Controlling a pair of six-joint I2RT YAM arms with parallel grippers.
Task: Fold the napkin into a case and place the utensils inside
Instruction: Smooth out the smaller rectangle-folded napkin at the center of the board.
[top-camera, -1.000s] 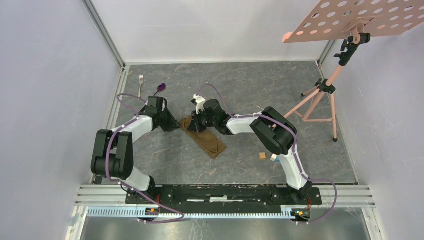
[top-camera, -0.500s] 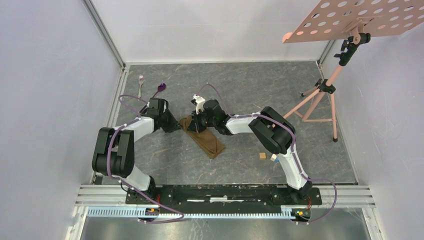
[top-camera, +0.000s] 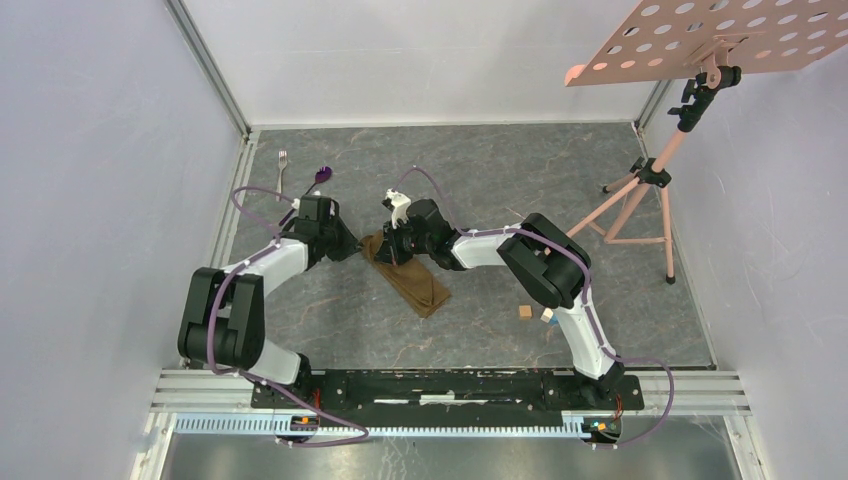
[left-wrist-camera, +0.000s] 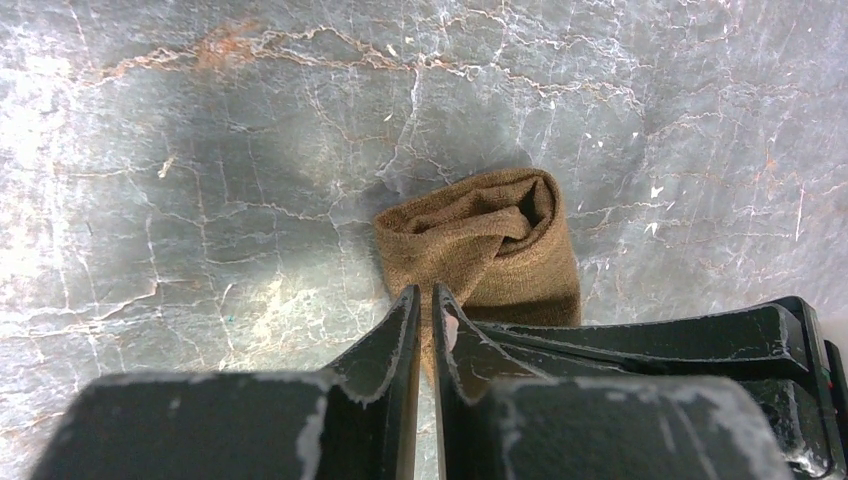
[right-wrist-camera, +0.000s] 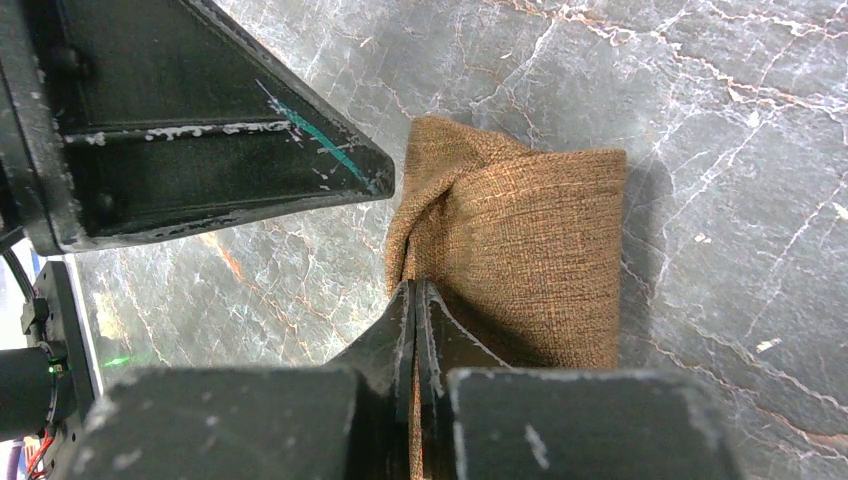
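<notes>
The brown napkin (top-camera: 422, 287) lies folded as a long narrow case, slanting from centre toward the near right. My right gripper (top-camera: 389, 252) is shut on a fold at its far left end; cloth (right-wrist-camera: 530, 250) shows between the jaws of the right gripper (right-wrist-camera: 414, 285). My left gripper (top-camera: 357, 249) is shut, and in its own wrist view the left gripper (left-wrist-camera: 424, 292) has its tips at the edge of the cloth's (left-wrist-camera: 490, 240) bunched end, with floor showing through the slit. The silver fork (top-camera: 282, 160) and the purple spoon (top-camera: 320, 177) lie at the far left, apart from both grippers.
A small wooden block (top-camera: 524, 312) and a blue-white block (top-camera: 546, 316) sit near the right arm. A pink tripod stand (top-camera: 650, 200) with a perforated board (top-camera: 720, 40) stands at the right. Grey walls enclose the marble floor.
The left arm's elbow has shifted a little toward the near left, and its gripper has stayed by the cloth's end. The right gripper and cloth have barely moved.
</notes>
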